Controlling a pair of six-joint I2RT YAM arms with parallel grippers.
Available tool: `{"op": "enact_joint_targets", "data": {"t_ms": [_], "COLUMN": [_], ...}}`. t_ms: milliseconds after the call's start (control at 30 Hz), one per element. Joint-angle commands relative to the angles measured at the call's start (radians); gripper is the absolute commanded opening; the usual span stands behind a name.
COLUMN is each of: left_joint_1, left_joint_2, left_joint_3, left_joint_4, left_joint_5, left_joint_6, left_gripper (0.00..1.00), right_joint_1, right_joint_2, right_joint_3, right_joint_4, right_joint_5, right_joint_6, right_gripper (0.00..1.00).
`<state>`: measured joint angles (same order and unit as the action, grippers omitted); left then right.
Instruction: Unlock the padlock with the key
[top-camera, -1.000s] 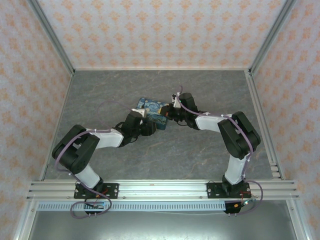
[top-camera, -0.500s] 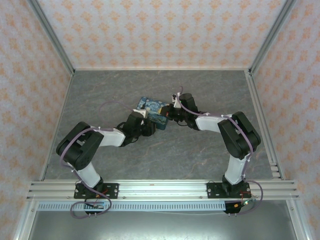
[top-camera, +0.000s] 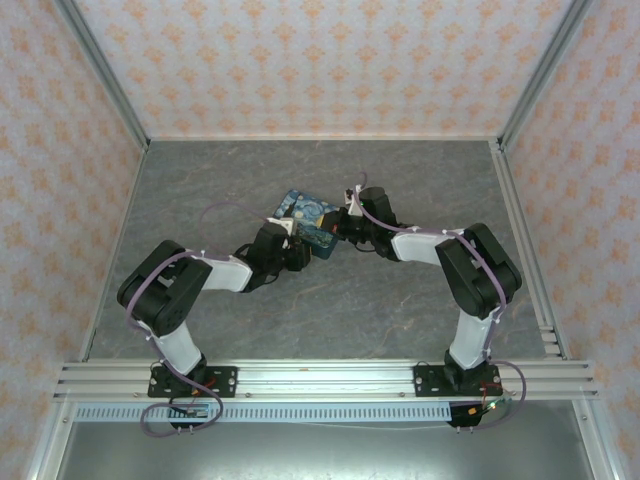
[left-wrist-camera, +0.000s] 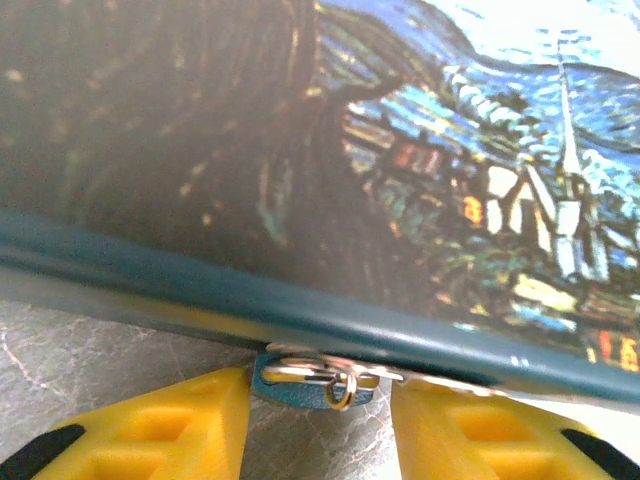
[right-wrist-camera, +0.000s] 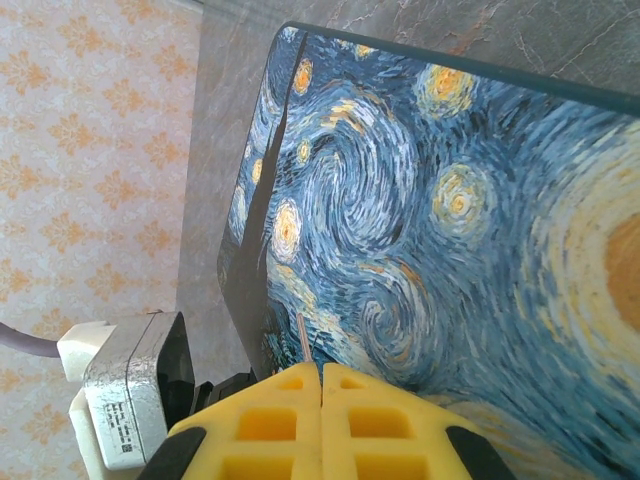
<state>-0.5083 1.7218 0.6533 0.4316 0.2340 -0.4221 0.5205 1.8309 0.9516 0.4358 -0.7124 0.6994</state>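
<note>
Two robot arms meet at a box printed with a starry night painting (left-wrist-camera: 420, 170), which lies on a grey marbled desk (left-wrist-camera: 90, 350).

Left wrist camera: my left claw (left-wrist-camera: 320, 432) sits low on the desk with its yellow fingers (left-wrist-camera: 150, 430) apart. The padlock (left-wrist-camera: 300, 392) lies directly ahead of the claw, in the gap between the two fingers. Its blue-teal body and small metal shackle (left-wrist-camera: 340, 392) are tucked against the bottom edge of the box. There is clear space on both sides of the padlock, so I judge it is not gripped yet.

Right wrist camera: my right claw (right-wrist-camera: 322, 392) has its yellow fingers pressed together. The painted face of the box stands just ahead of it. A thin sliver sticks up from the seam between the fingers, and I cannot tell what it is.

Progress, as I judge it, is at an early stage. The left claw is lined up on the padlock, but the pickup is not finished. What remains is to clamp the padlock, bring the key to it, seat the blade and turn it.
</note>
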Motion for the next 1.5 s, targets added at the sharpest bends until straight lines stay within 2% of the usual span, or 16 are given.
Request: {"op": "enact_joint_targets", "data": {"t_ms": [0,433,600,767,1000,1367,1467], "left_joint_1": [0.004,0.001,-0.017,-0.039,-0.069,-0.125,-0.131], "left_joint_2": [0.005,-0.040,-0.072,-0.112,-0.154,-0.185,-0.183], "left_joint_3": [0.012,-0.017,-0.017,-0.005,0.004,0.107,0.115], "left_joint_4": [0.028,0.037,-0.004,-0.070,-0.123,-0.309,-0.303], "left_joint_5": [0.005,-0.012,-0.027,-0.027,-0.017,0.013,0.033], "left_joint_6": [-0.010,-0.082,-0.106,-0.138,-0.179,-0.316,-0.357], "left_gripper": [0.39,0.27,0.24,0.24,0.23,0.19,0.19], "right_joint_1": [0.012,0.012,0.008,0.004,-0.002,-0.001,0.003], "right_joint_2": [0.024,-0.051,-0.124,-0.211,-0.345,-0.527,-0.532], "right_joint_3": [-0.042,-0.048,-0.047,-0.066,-0.187,-0.442,-0.491], "right_joint_4": [-0.089,-0.074,-0.094,-0.187,-0.199,-0.094,-0.041], "right_joint_5": [0.006,0.034,0.063,0.103,0.125,0.075,0.064], "right_joint_6": [0.007,-0.020,-0.076,-0.172,-0.246,-0.414,-0.451], "right_gripper": [0.00,0.00,0.00,0.00,0.00,0.00,0.00]}}
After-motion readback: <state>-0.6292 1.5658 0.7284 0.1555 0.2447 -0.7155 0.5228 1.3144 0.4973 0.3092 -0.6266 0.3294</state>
